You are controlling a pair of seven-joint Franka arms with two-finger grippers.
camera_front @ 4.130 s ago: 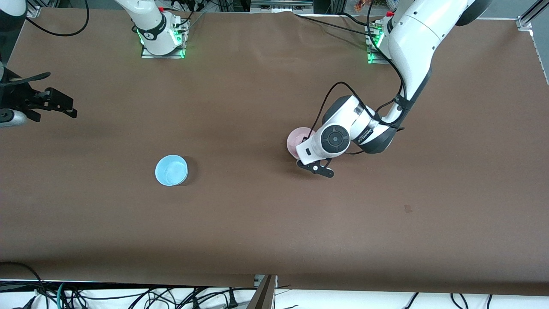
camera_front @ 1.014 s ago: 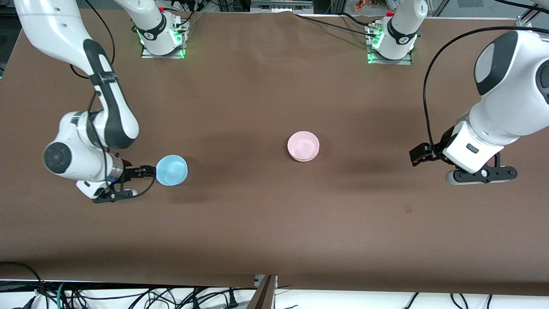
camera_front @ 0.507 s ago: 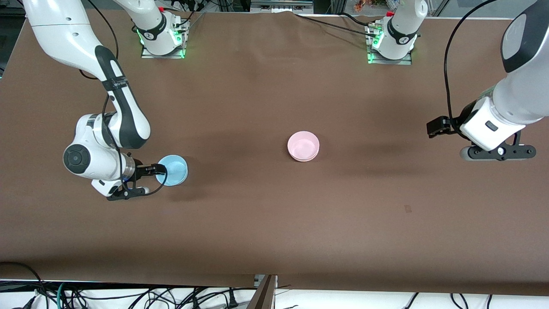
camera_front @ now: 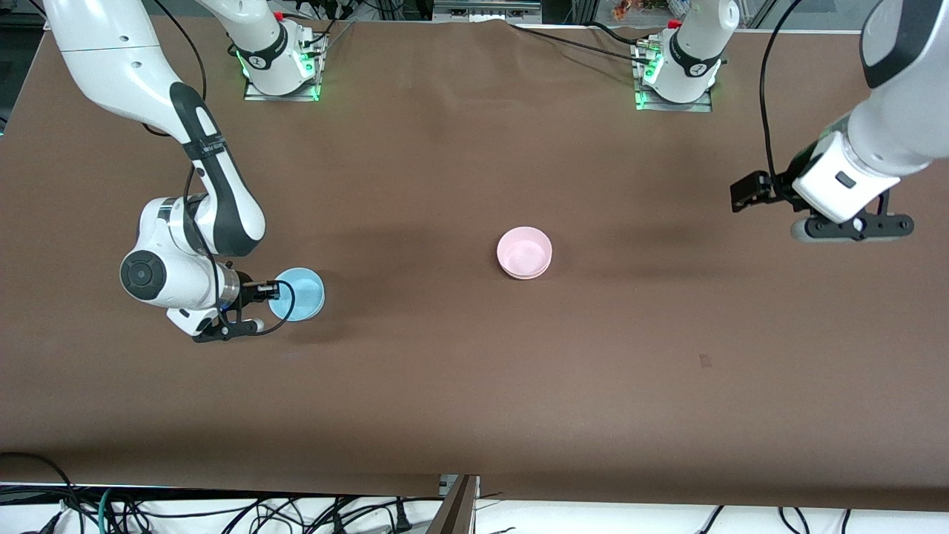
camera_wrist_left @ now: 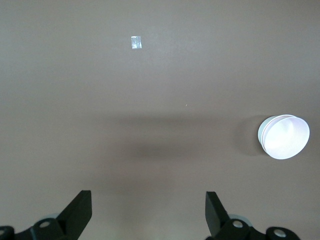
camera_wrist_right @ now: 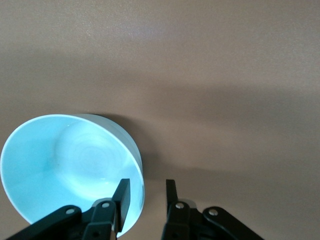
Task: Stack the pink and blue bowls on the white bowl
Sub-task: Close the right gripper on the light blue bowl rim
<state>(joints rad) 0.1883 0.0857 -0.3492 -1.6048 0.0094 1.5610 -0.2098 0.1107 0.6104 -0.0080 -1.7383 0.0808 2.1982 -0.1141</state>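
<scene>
The blue bowl (camera_front: pixel 298 294) (camera_wrist_right: pixel 70 165) stands upright on the brown table toward the right arm's end. My right gripper (camera_front: pixel 271 291) (camera_wrist_right: pixel 147 187) is down at its rim, one finger inside the bowl and one outside. A gap still shows between the outer finger and the wall. The pink bowl (camera_front: pixel 523 251) (camera_wrist_left: pixel 285 139) sits mid-table, nested in the white bowl (camera_front: pixel 528 276), of which only a thin rim shows. My left gripper (camera_front: pixel 852 227) (camera_wrist_left: pixel 148 202) hangs open and empty over bare table toward the left arm's end.
The brown table cloth (camera_front: pixel 474 386) is bare around both bowls. A small pale mark (camera_front: pixel 704 361) (camera_wrist_left: pixel 136 43) lies on it nearer the front camera. The arm bases (camera_front: pixel 282 70) stand along the table's edge farthest from the front camera.
The right gripper slid in over the blue bowl's rim and its jaws have narrowed around it. The left arm has lifted and drawn back from the pink bowl toward its own end.
</scene>
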